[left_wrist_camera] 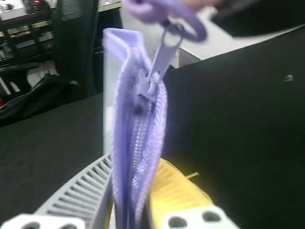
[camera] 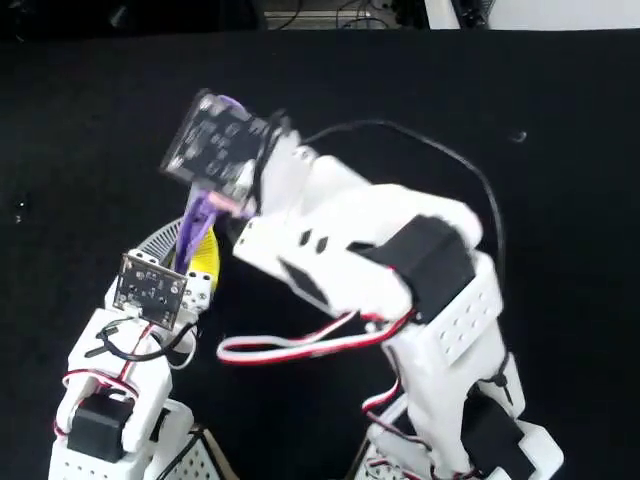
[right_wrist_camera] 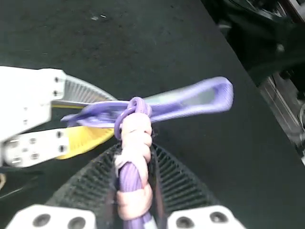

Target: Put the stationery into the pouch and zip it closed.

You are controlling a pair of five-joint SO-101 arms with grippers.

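Pouch, purple mesh, seen edge-on, pinched in the left claw. This claw's grey finger and yellow finger press on the pouch's two faces, so the claw is closed on it. The pouch juts out past the fingertips over the black worktop. Partway along the pouch sits the zipper slider. Its pull tab runs on to a looped cord. The right claw lies just beyond the left claw's fingertips, almost tip to tip with them. It is clamped on the looped cord, a pink-and-purple wrapped strand gripped between its black ribbed fingers. The loop's end emerges ahead of those fingertips, where it threads through the zipper's pull tab.
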